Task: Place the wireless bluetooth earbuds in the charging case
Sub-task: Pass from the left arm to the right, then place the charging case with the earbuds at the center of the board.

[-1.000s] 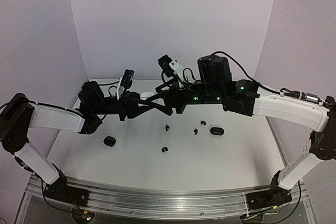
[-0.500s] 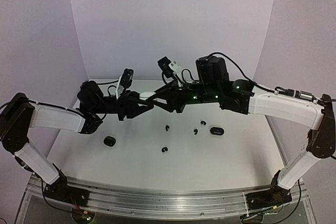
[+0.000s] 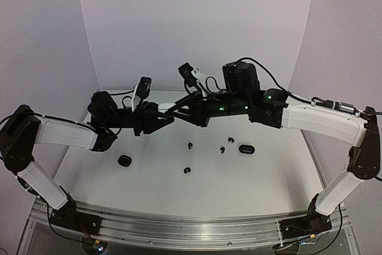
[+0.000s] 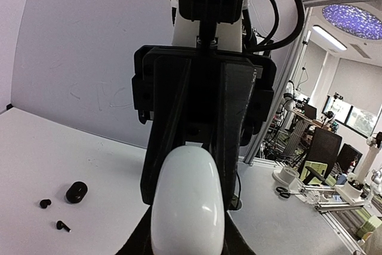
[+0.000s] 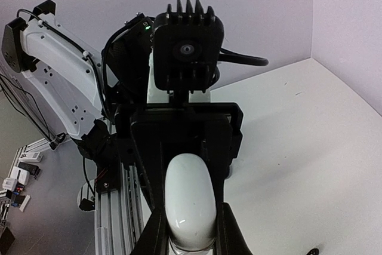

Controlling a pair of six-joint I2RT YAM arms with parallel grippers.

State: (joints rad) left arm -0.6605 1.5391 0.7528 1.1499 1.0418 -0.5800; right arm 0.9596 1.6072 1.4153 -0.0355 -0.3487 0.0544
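Glossy white plastic case [image 4: 188, 207], matt table [image 3: 250, 177]

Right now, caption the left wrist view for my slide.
Left end effector presents white case to right end effector; earbuds on table.

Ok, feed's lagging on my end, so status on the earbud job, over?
Grip: right hand shut on white case, left hand opening, midair. Loose black earbuds on table. Nothing blocking.

Looks down from above and behind the arm bases [image 3: 65, 213], well back, taking in the whole flat white surface [image 3: 250, 177]. Peers from each wrist, very close, along its own black jaws and straight at the opposite arm [image 4: 203, 82]. Shares across all three the glossy white pebble-shaped plastic case [image 3: 162, 107] between the jaws.
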